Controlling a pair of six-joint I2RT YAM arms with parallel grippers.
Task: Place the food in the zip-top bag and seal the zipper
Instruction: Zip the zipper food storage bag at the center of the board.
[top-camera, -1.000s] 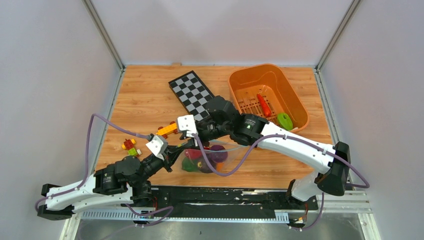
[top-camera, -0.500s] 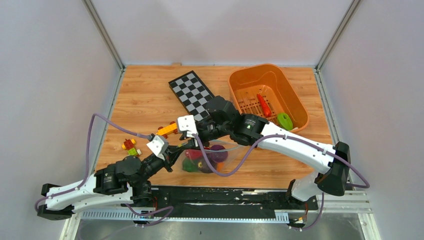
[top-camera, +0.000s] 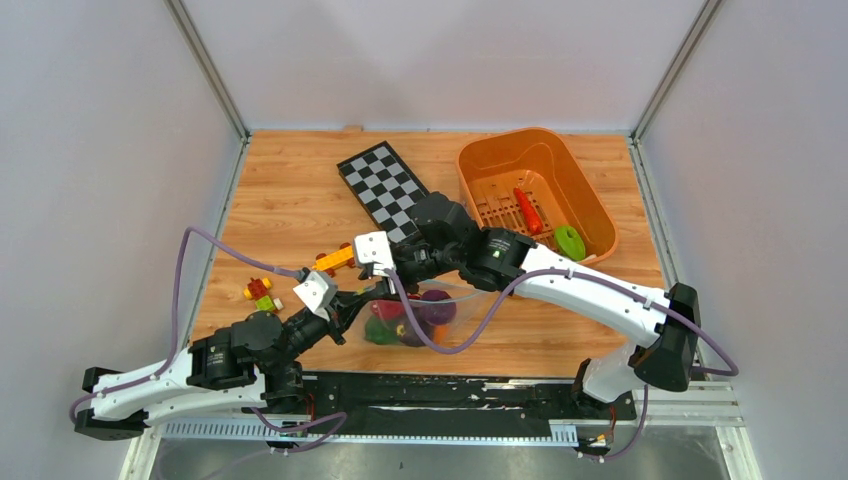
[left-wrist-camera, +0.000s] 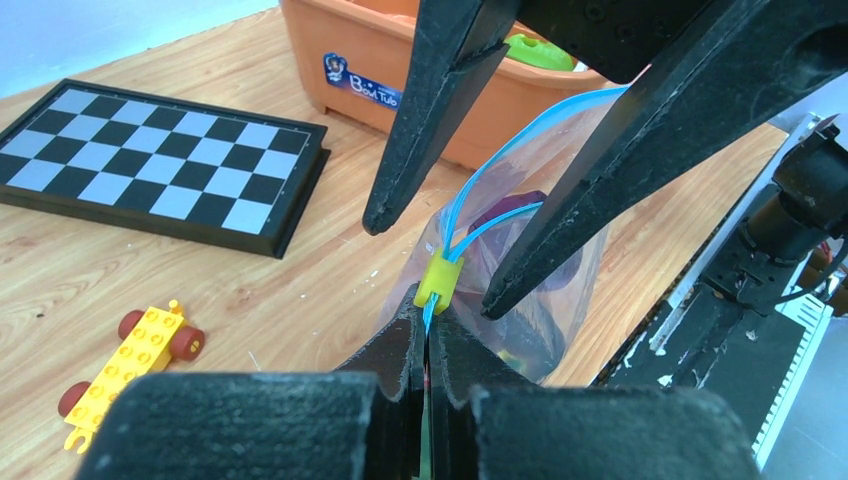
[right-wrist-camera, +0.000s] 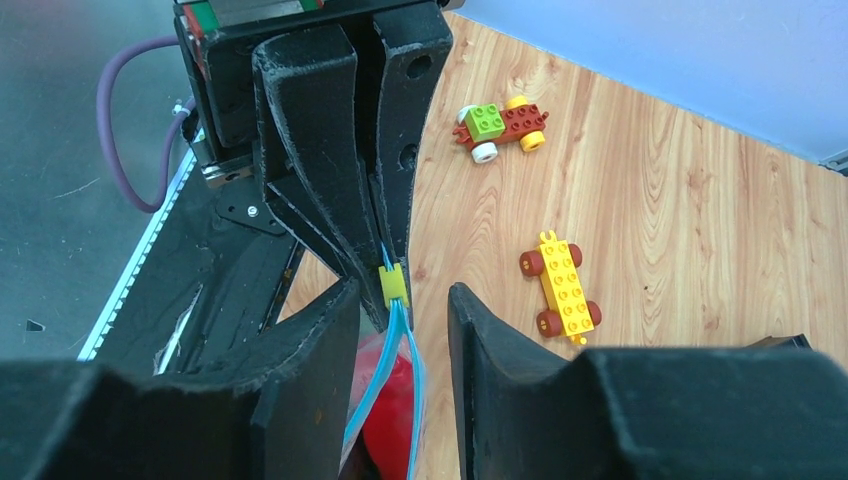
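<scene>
The clear zip-top bag stands near the table's front edge with red, purple and green food inside. Its light-blue zipper is parted beyond a yellow slider. My left gripper is shut on the zipper's end just below the slider. My right gripper is open, one finger on each side of the zipper next to the slider, not touching it. A red food piece and a green one lie in the orange basket.
The orange basket stands at the back right, with a checkerboard to its left. A yellow toy car and multicoloured brick pieces lie left of the bag. Both arms cross over the table's front middle.
</scene>
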